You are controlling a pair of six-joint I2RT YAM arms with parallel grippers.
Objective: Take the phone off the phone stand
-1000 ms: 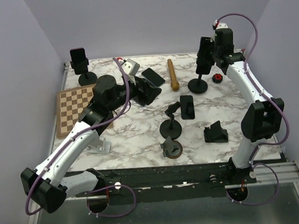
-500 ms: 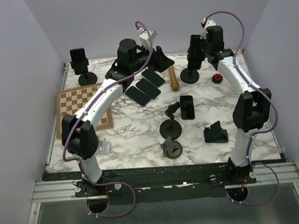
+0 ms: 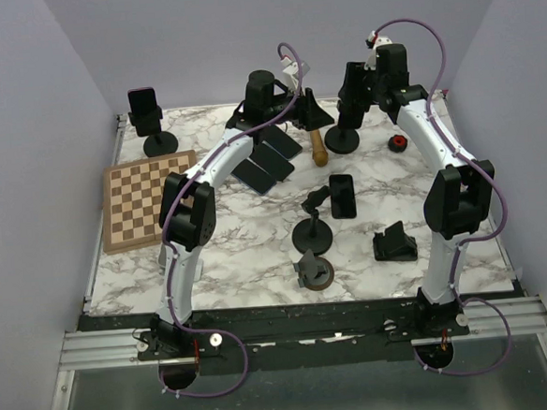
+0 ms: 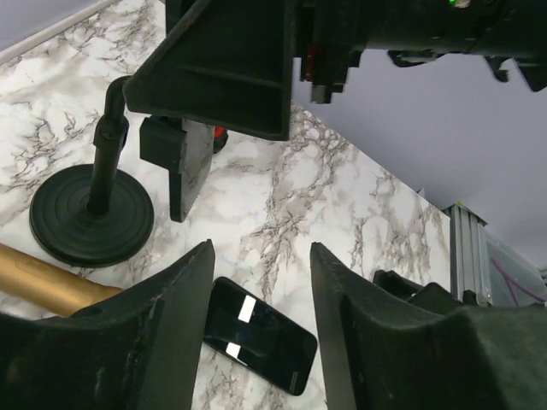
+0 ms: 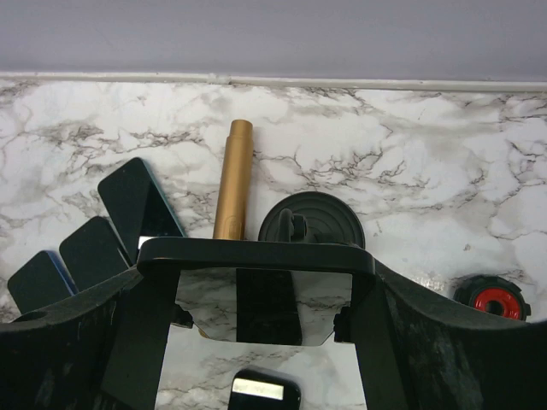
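On the near part of the marble surface (image 3: 249,254) stands a middle stand (image 3: 313,230) with a phone lying beside it, and to the left lies a chessboard (image 3: 146,200); the left arm is close beside the board. Further away, some loose phones (image 3: 269,163) lie flat beside a golden rod (image 3: 318,147). The left end effector (image 4: 261,256) hovers over this group with its fingers half open and nothing between them. One loose phone only shows below the gap, on the surface. I judge it waits here as a helper, perhaps to steady the base if that tips. At the far right is the phone stand (image 4: 90,213), with its round foot on the surface and its clamp hanging beside the pole. The right end effector (image 3: 355,89) comes from above, because the phone (image 4: 222,77) is held upright there and its long edges are free. Its fingers are pressed against these two edges, pinching the phone. The phone sits just over the clamp, and I cannot tell if it is already free from it.
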